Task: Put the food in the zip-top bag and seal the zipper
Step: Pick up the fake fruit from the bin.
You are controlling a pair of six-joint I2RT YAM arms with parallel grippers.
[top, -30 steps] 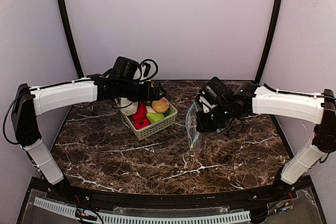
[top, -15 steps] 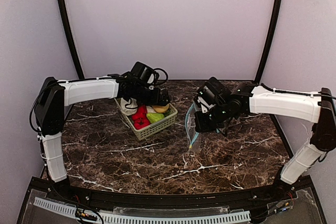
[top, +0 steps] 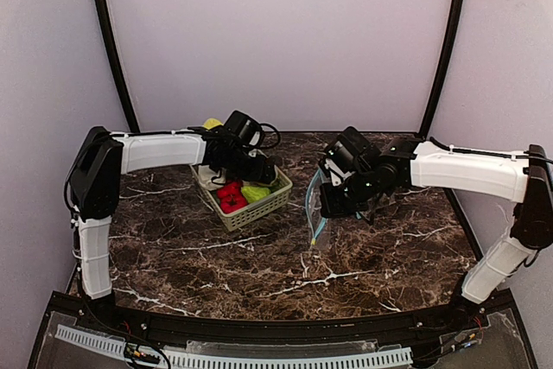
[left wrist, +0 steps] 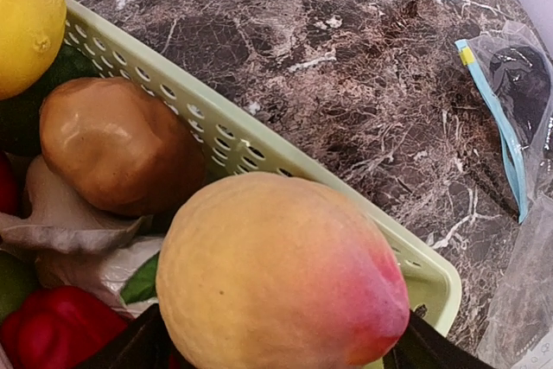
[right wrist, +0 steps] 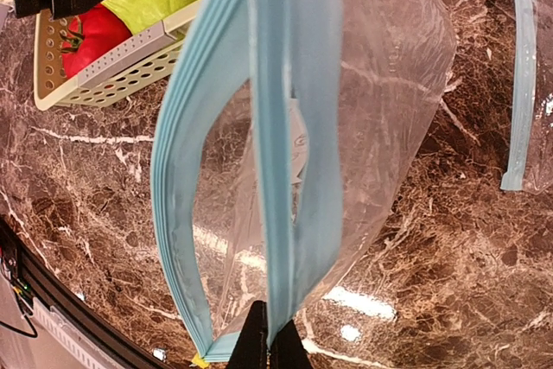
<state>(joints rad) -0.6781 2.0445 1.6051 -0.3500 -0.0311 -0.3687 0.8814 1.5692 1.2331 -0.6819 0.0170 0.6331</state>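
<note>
The left end effector (top: 257, 168) straddles the peach (left wrist: 276, 274) in the basket (left wrist: 259, 149), its fingers set wide to either side; whether they have it clamped cannot be told. The right end effector (right wrist: 270, 343) pinches the zip-top bag (right wrist: 380, 110) by its blue rim, mouth agape above the desk (top: 259, 265). The round peach may squirt loose on lifting, or snag the slack, narrow opening.

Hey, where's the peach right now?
In the left wrist view the peach sits in the right-hand corner of the pale green basket, flanked by the left gripper, with a brown potato-like piece just to its left.
</note>
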